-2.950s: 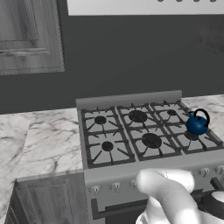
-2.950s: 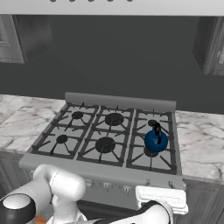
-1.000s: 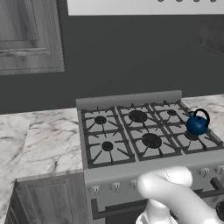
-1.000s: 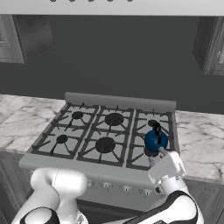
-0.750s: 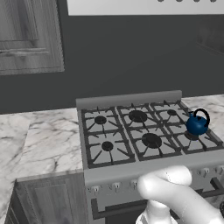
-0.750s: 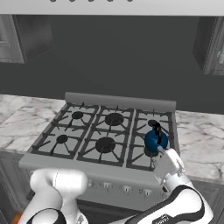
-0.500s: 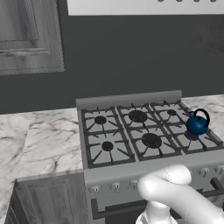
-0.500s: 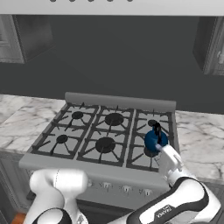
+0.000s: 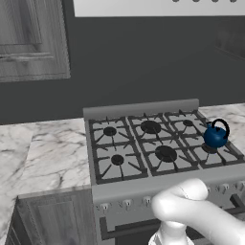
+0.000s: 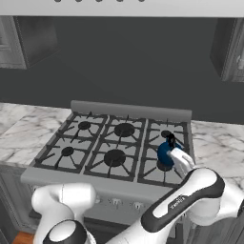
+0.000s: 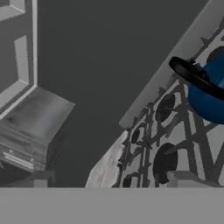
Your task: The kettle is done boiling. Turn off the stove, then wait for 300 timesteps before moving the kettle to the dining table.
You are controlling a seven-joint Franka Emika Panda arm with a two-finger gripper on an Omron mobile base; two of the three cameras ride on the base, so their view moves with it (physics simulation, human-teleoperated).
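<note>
Kettle (image 9: 215, 136): upright on the front right burner of the stove (image 9: 158, 153)
Claw (image 10: 175, 153): released, jaws spread wide, just beside the kettle, holding nothing
Tabletop (image 9: 43, 153): marble, flanking the stove on both sides

Grey steel stove (image 9: 143, 186) with six black burners under black grates, set between two stretches of white marble surface (image 9: 43, 158) veined in grey. Small glossy blue kettle (image 9: 215, 136) with thin black arched handle standing upright on the grate over the front right burner, also seen close up from the hand view (image 11: 208, 98). Row of knobs along the stove's front panel.
</note>
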